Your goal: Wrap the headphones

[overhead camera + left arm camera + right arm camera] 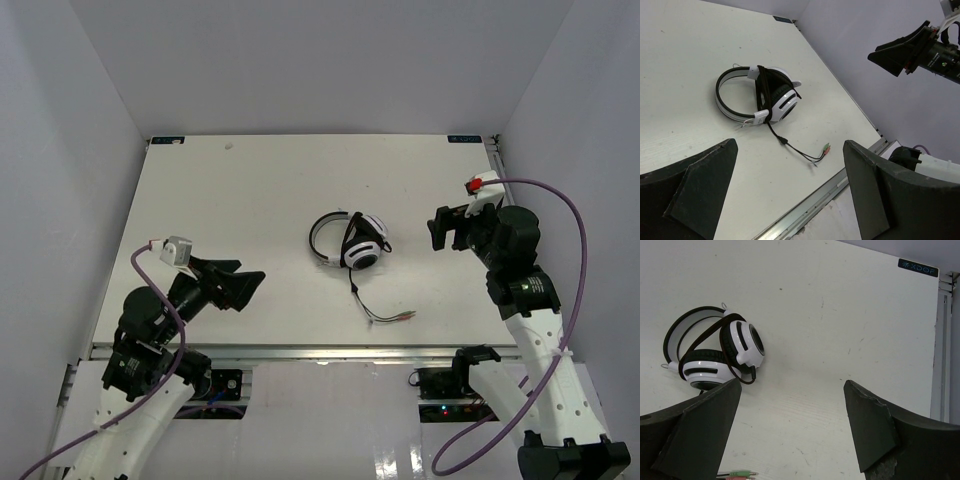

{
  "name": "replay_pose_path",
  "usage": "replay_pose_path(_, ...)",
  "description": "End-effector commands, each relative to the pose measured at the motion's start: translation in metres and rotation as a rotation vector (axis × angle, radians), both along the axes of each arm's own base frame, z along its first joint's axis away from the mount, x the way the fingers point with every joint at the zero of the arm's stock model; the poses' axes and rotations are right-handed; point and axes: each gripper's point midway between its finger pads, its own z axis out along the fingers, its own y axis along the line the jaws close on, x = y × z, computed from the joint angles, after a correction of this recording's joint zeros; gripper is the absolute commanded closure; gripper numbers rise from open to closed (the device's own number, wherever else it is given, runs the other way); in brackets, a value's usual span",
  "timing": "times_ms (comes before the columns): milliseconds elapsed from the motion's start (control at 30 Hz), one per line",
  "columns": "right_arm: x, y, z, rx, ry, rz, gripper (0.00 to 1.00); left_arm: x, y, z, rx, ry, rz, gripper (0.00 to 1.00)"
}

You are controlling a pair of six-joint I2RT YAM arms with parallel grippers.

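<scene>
White table (250,190), pale walls (60,120) on three sides.

Left gripper (243,288): fingers spread wide, nothing between them. It hangs near the table's near-left corner, well apart from the work, pointing toward the middle.

Right gripper (437,229): fingers just as wide, empty, near the right edge, facing the middle.

Headphones (349,244): lying a little right of the table's centre, between the two grippers, touched by neither. Ear cups (722,357) sit folded together beside the headband (727,92).

Cable (790,146): black turns cross over the cups and headband in both wrist views, so most of it looks wound on. A short tail runs out toward the near edge and ends in the coloured plugs (405,314), loose on the table.

Judgement: wrapping largely done. At most the tail remains to be tucked in; if it is meant to hang free, the task is finished.
</scene>
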Motion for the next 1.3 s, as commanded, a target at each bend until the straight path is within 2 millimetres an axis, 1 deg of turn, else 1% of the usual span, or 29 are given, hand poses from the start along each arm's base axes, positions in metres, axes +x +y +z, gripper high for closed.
replay_pose_path(0, -0.003, 0.002, 0.002, -0.011, -0.018, 0.044, 0.1, -0.001, 0.005, -0.004, 0.025, 0.001, 0.017, 0.02)
replay_pose_path(167, 0.0, -0.003, -0.002, -0.025, -0.014, 0.032, 0.1, -0.003, 0.003, -0.011, 0.029, 0.011, 0.005, 0.02)
replay_pose_path(367, 0.002, -0.006, -0.004, -0.027, -0.009, 0.016, 0.1, -0.005, 0.005, -0.014, 0.031, 0.009, 0.011, 0.02)
replay_pose_path(533, 0.004, -0.013, -0.005, -0.04, -0.012, -0.015, 0.1, -0.005, 0.005, -0.017, 0.032, 0.015, 0.009, 0.02)
replay_pose_path(1267, 0.003, -0.014, -0.012, -0.038, -0.002, -0.01, 0.1, -0.006, 0.006, -0.02, 0.031, 0.015, 0.014, 0.02)
